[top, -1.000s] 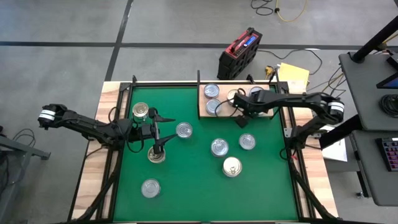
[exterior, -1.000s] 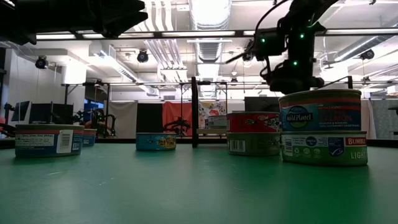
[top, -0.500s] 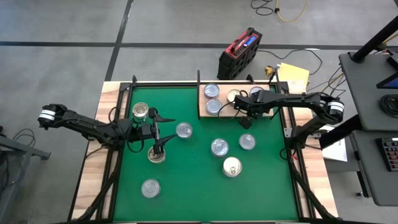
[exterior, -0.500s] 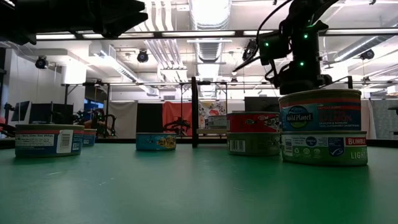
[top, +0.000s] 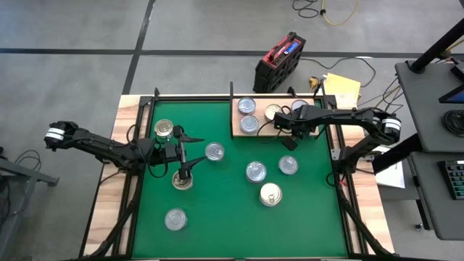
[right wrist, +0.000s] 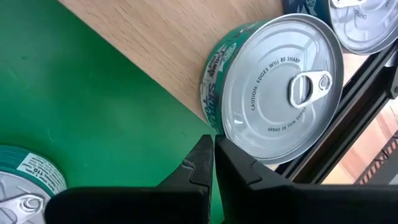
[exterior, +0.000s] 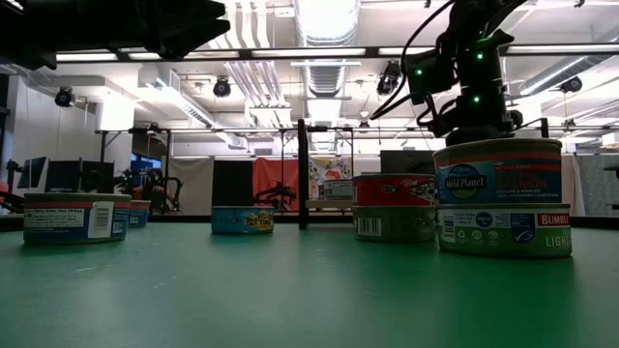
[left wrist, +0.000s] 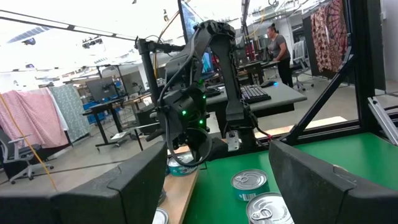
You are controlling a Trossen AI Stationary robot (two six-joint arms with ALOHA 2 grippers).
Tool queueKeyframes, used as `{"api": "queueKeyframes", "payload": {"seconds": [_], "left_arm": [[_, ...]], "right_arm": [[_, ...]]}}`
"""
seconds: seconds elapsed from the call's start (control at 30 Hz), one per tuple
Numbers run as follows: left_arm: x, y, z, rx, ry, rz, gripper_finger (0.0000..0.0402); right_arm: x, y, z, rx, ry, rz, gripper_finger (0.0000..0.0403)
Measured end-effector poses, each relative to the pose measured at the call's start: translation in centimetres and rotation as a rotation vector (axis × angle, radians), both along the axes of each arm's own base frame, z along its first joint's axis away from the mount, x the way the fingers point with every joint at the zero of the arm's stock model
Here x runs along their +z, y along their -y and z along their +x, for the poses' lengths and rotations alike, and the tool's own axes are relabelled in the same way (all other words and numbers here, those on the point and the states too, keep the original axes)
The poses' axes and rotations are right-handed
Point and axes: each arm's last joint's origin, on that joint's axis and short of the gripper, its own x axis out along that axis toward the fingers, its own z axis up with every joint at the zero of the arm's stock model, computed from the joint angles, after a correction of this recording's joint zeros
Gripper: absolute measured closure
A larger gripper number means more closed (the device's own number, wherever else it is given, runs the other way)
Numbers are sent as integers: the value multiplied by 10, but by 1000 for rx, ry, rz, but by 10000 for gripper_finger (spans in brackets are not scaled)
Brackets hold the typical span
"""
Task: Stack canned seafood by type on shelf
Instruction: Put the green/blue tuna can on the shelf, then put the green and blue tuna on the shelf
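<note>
The table (top: 228,225) under its green mat (top: 225,203) carried the pale wooden shelf (top: 262,131) at its far right, with several tins already on it. The right arm had drifted a little rightward and back along the shelf's near edge over the last second; its right pincer (top: 288,139), fingers pressed together and empty, hung just past a silver-lidded tin (right wrist: 273,87) resting on the board. That reads as a placement finished and the arm pulling off for another tin. The left pincer (top: 183,152) had not moved: fingers spread wide, holding nothing, hovering near a gold-lidded tin (top: 182,181) at the mat's left. Several tins lay loose on the mat, so the sorting looked partly done. The lid read "CAUTION: EDGES WILL BE SHARP"; the stacked cans (exterior: 500,198) showed "Wild Planet" above "BUMBLE" and "LIGHT"
</note>
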Motion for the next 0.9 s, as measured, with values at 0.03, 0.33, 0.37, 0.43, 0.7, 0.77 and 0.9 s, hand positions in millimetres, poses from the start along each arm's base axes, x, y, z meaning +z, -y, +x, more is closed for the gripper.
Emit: {"api": "queueKeyframes", "payload": {"seconds": [0.03, 0.33, 0.37, 0.43, 0.7, 0.77, 0.9], "left_arm": [[0, 0, 0, 0, 0, 0, 136], [0, 0, 0, 0, -3, 1, 136], [0, 0, 0, 0, -3, 1, 136], [0, 0, 0, 0, -3, 1, 136], [2, 0, 1, -8, 5, -42, 136], [6, 0, 2, -14, 13, -71, 136], [9, 1, 7, -25, -35, -151, 136]], "right_arm": [[0, 0, 0, 1, 0, 0, 394], [19, -17, -3, 11, 102, -40, 394], [24, -21, -3, 11, 129, -49, 394], [33, -31, -4, 19, 188, -64, 394], [56, -78, 9, 194, 539, -104, 393], [58, -92, 16, 279, 644, -128, 393], [57, -117, 24, 432, 803, -154, 393]]}}
